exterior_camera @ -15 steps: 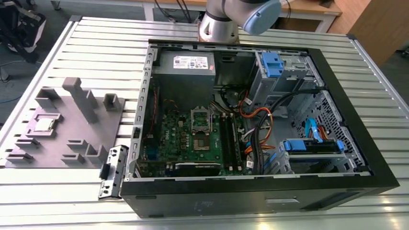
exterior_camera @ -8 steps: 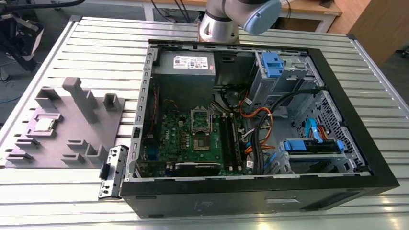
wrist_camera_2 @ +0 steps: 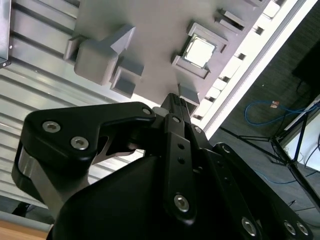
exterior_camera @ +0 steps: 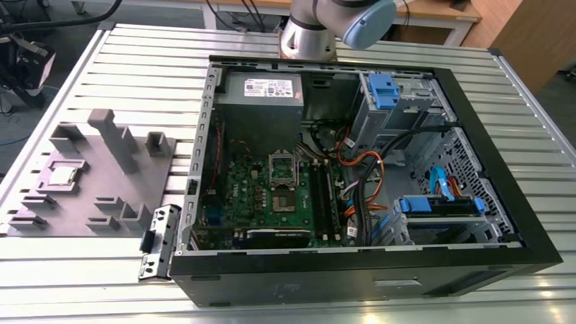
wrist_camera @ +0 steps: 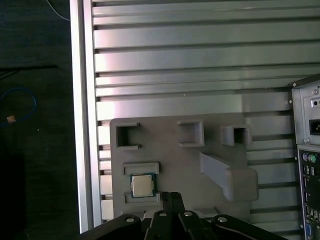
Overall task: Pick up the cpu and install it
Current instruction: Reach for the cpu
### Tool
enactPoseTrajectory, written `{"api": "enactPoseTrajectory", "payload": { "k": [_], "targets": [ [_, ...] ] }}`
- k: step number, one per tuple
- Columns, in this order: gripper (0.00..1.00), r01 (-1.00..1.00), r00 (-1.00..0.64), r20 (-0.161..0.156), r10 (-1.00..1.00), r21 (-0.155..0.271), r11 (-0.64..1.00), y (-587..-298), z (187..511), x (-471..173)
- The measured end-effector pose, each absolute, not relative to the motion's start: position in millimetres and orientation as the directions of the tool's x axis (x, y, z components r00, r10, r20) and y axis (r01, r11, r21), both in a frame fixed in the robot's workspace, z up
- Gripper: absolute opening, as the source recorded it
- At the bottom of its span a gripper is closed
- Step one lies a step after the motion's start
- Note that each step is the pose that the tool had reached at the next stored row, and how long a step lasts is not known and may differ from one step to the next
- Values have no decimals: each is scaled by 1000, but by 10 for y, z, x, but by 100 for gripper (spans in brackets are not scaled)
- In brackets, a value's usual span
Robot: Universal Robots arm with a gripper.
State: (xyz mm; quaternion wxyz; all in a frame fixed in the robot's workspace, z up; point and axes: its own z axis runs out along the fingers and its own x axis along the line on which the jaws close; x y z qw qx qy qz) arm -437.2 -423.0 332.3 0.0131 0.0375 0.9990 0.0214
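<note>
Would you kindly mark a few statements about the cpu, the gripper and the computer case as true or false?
1. The cpu lies in a pocket of the grey fixture. True.
2. The gripper holds the cpu. False: the cpu lies in the fixture, apart from the gripper.
3. The computer case is open, with its motherboard exposed. True.
4. The fixture sits on the exterior view's right of the case. False: it sits on the exterior view's left.
5. The cpu is already seated on the motherboard. False: it is in the fixture outside the case.
</note>
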Motion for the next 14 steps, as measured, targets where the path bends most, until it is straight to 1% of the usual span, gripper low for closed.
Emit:
{"api": "enactPoseTrajectory", "payload": {
  "k": [14],
  "targets": [
    [11, 75, -997, -24, 76, 44, 996, -4386, 3146, -4450]
  ]
}}
